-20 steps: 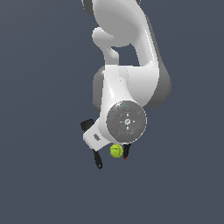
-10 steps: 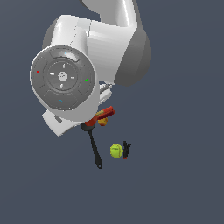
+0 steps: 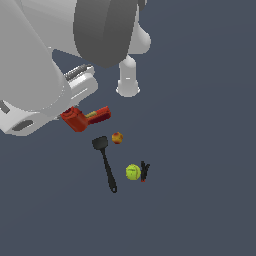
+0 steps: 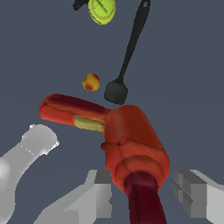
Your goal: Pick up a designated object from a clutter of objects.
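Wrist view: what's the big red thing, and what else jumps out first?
The big red thing is a drill-shaped tool, held right between the robot's jaws. Beyond it lie a small red-yellow ball, a long black spatula and a yellow-green tennis ball. In the exterior view, the huge white arm fills the upper corner on that view's left.

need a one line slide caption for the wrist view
Wrist view: gripper holding the red drill, its fingers either side of the body, with small ball, spatula and tennis ball beyond.
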Robot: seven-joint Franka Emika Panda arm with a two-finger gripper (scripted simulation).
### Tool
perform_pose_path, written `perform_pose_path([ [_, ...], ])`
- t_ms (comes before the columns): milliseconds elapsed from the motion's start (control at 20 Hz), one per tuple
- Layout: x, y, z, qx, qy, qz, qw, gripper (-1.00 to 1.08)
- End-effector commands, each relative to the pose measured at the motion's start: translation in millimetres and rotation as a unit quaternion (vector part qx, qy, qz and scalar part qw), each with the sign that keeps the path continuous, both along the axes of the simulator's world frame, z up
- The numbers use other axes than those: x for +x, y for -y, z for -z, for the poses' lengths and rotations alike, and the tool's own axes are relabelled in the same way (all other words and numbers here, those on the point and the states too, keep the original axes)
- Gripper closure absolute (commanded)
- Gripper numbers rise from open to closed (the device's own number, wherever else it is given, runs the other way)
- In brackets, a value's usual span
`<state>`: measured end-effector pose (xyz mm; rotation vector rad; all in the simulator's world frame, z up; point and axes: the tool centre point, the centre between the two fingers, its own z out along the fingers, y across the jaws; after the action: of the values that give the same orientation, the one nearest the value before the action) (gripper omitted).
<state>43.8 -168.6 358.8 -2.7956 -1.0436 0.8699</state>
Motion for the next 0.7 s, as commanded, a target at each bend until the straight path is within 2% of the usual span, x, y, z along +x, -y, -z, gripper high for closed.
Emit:
perform_pose_path([
  [0, -0.3, 13.8, -16.3, 0.0, 0.0, -0.001, 1.0, 1.08],
  [250, 0.1, 32.1, -34.9, -0.001, 0.0, -0.001, 1.0, 1.08],
  [650, 1.2, 45.1, -47.9, -0.001, -0.001, -0.002, 1.0, 1.08],
])
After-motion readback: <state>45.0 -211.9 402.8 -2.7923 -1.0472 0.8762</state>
